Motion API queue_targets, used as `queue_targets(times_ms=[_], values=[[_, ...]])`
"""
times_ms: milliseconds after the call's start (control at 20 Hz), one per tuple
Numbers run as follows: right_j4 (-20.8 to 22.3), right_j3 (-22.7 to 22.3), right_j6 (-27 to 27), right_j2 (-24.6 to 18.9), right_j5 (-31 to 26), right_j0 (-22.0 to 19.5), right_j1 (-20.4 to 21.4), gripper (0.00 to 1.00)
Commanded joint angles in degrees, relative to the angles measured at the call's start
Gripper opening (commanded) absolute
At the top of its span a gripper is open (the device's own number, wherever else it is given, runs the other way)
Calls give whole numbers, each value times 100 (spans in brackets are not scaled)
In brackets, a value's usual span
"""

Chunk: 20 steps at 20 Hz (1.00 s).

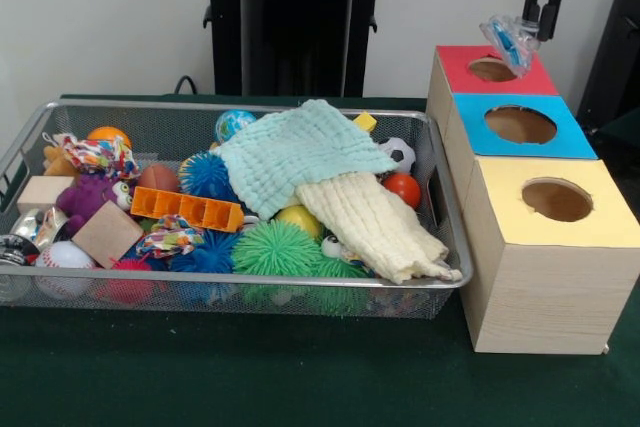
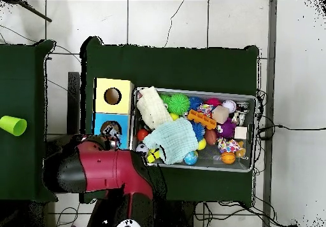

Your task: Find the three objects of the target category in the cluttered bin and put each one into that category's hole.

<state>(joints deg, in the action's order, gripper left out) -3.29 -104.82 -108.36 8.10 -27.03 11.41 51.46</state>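
Observation:
My gripper [image 1: 538, 27] hangs at the top right, shut on a crinkly blue and clear plastic wrapper [image 1: 508, 42]. The wrapper dangles above the round hole of the blue-topped box. In front of the red-topped box stand the blue-topped box [image 1: 520, 125] and the yellow-topped box [image 1: 556, 200], each with one hole. From overhead, the red arm [image 2: 95, 167] hides the red box; the blue box [image 2: 102, 121] and yellow box [image 2: 113, 96] show. The wire bin [image 1: 250, 107] is full of mixed toys.
In the bin, a mint cloth [image 1: 300, 152] and a cream cloth [image 1: 375, 227] lie over spiky balls [image 1: 277, 247], an orange block [image 1: 187, 209], wooden blocks [image 1: 107, 234] and small balls [image 1: 403, 189]. A green cup [image 2: 13, 125] sits on the side table.

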Motion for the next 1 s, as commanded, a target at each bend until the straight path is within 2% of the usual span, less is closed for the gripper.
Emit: queue_targets(times_ms=[50, 450, 1000], values=[[69, 322, -541, -209, -612, -162, -116, 0], [192, 332, -615, -216, 184, -199, -572, 0], [206, 284, -630, -221, 564, -237, -748, 0]])
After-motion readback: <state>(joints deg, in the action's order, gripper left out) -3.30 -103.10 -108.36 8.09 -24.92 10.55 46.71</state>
